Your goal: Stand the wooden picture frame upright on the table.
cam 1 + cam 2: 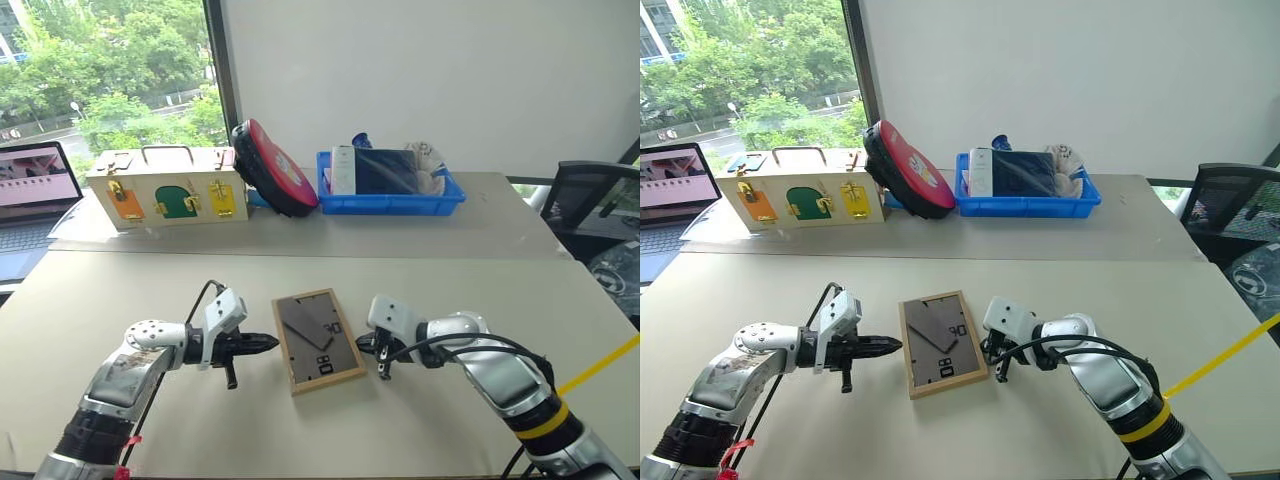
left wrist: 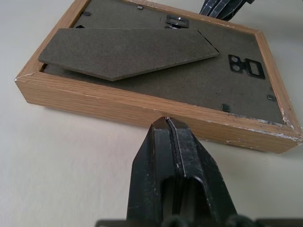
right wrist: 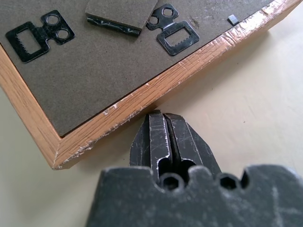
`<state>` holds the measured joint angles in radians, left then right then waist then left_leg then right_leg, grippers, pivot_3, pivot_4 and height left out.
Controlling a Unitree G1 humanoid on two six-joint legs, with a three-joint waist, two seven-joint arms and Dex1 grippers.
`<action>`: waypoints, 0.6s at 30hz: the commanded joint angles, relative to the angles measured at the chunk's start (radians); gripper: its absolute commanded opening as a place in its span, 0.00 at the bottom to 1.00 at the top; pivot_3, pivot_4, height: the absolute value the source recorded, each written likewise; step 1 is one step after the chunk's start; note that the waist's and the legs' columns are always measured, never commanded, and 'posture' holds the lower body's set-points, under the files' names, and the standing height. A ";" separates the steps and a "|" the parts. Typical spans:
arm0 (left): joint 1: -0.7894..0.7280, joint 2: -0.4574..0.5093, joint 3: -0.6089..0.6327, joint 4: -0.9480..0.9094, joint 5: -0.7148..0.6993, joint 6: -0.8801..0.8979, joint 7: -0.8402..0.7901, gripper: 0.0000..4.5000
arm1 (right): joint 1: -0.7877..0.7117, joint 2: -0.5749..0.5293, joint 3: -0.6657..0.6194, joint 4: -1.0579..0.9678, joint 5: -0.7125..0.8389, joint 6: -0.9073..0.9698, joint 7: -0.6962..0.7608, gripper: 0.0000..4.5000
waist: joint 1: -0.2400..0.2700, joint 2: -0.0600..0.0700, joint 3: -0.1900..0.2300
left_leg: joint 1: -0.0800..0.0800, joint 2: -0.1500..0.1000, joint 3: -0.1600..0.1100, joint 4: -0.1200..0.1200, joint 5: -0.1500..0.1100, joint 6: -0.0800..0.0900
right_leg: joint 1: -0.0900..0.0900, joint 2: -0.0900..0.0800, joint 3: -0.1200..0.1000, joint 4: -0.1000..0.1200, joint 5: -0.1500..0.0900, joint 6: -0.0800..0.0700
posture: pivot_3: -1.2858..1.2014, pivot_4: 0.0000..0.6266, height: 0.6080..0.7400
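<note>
Not yet upright: small light-wood picture frame lying face down, dark back and stand flap up, mid-near on wide beige table. Flanked by clenched, empty left gripper and right gripper. Lifting and propping all left.

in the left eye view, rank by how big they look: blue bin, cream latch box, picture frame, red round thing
1. cream latch box
2. blue bin, close to the box
3. and 4. wooden picture frame and red round thing look alike; the frame lies nearer the camera, so unranked
</note>
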<state>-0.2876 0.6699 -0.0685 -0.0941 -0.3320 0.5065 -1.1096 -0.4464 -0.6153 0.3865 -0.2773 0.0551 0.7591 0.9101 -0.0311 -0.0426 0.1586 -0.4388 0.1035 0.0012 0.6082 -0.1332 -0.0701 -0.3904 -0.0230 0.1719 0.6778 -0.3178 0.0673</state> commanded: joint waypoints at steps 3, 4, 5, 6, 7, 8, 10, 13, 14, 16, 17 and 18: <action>-0.019 -0.004 -0.038 -0.027 0.011 -0.021 0.004 0.00 | 0.058 -0.009 0.057 -0.026 0.033 0.105 0.025 0.01 | 0.009 -0.001 0.000 | 0.000 0.000 0.000 0.000 0.000 0.000 | 0.000 0.000 0.000 0.000 0.000 0.000 | 0.52 0.24 0.84; -0.019 0.001 -0.040 -0.023 0.017 -0.027 0.001 0.00 | 0.060 -0.011 0.057 -0.035 0.037 0.117 0.026 0.01 | 0.011 -0.001 -0.001 | 0.000 0.000 0.000 0.000 0.000 0.000 | 0.000 0.000 0.000 0.000 0.000 0.000 | 0.52 0.24 0.84; -0.020 0.008 -0.042 -0.015 0.024 -0.035 -0.002 0.00 | 0.062 -0.014 0.056 -0.045 0.040 0.128 0.028 0.01 | 0.012 -0.001 -0.001 | 0.000 0.000 0.000 0.000 0.000 0.000 | 0.000 0.000 0.000 -0.001 0.000 0.000 | 0.52 0.24 0.84; -0.022 0.015 -0.043 -0.006 0.032 -0.044 -0.005 0.00 | 0.063 -0.017 0.054 -0.052 0.042 0.135 0.029 0.01 | 0.012 -0.001 -0.001 | 0.000 0.000 0.000 0.000 0.000 0.000 | 0.000 0.000 0.000 -0.001 0.000 0.000 | 0.52 0.24 0.84; -0.024 0.023 -0.044 0.005 0.040 -0.055 -0.009 0.00 | 0.064 -0.019 0.052 -0.060 0.044 0.144 0.029 0.01 | 0.013 -0.001 -0.001 | 0.000 0.000 0.000 0.000 0.000 0.000 | 0.000 0.000 0.000 -0.001 0.000 0.000 | 0.52 0.24 0.84; -0.028 0.033 -0.044 0.018 0.048 -0.066 -0.012 0.00 | 0.065 -0.023 0.049 -0.067 0.048 0.155 0.031 0.01 | 0.013 -0.001 -0.001 | 0.000 0.000 0.000 0.000 -0.001 0.000 | -0.001 0.000 0.000 -0.001 0.000 0.000 | 0.52 0.24 0.84; -0.034 0.042 -0.042 0.038 0.054 -0.082 -0.017 0.00 | 0.066 -0.024 0.045 -0.075 0.054 0.170 0.031 0.01 | 0.013 -0.001 -0.001 | 0.000 0.000 0.000 -0.001 -0.001 -0.001 | -0.001 0.000 0.000 -0.001 0.000 0.000 | 0.52 0.24 0.84; -0.034 0.045 -0.042 0.056 0.056 -0.097 -0.019 0.00 | 0.063 -0.007 0.012 -0.083 0.097 0.217 0.024 0.01 | 0.013 -0.001 -0.001 | 0.000 0.000 0.000 -0.001 -0.001 0.000 | -0.001 0.000 0.000 -0.001 0.000 -0.001 | 0.52 0.24 0.84; -0.032 0.046 -0.042 0.058 0.058 -0.101 -0.020 0.00 | 0.060 -0.004 0.006 -0.084 0.105 0.226 0.020 0.01 | 0.013 -0.001 -0.001 | 0.000 0.000 0.000 -0.001 -0.001 0.000 | -0.001 0.000 0.000 -0.001 -0.001 -0.001 | 0.52 0.24 0.84; -0.017 0.048 -0.049 0.051 0.062 -0.107 -0.021 0.00 | 0.056 -0.008 0.001 -0.086 0.118 0.245 0.017 0.01 | 0.013 -0.001 -0.001 | 0.000 0.000 0.000 -0.001 -0.001 0.000 | -0.001 0.000 0.000 -0.001 0.000 -0.001 | 0.52 0.24 0.84; -0.011 0.049 -0.051 0.049 0.063 -0.110 -0.020 0.00 | 0.059 -0.015 0.001 -0.094 0.129 0.255 0.020 0.01 | 0.013 -0.001 -0.001 | 0.000 0.000 0.000 -0.001 -0.001 0.000 | -0.001 0.000 0.000 -0.001 0.000 -0.001 | 0.52 0.24 0.84; -0.007 0.050 -0.052 0.048 0.065 -0.112 -0.019 0.00 | 0.063 -0.019 -0.002 -0.102 0.140 0.266 0.021 0.01 | 0.012 -0.001 -0.001 | 0.000 0.000 0.000 -0.001 -0.001 0.000 | -0.001 0.000 0.000 -0.001 0.000 -0.001 | 0.52 0.24 0.84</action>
<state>-0.3027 0.7097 -0.1204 -0.0235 -0.2748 0.4145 -1.1254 -0.4199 -0.6193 0.3433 -0.3797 0.1630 0.9653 0.9103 -0.0186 -0.0436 0.1579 -0.4389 0.1036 0.0013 0.6074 -0.1341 -0.0705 -0.3914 -0.0229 0.1719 0.6769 -0.3184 0.0665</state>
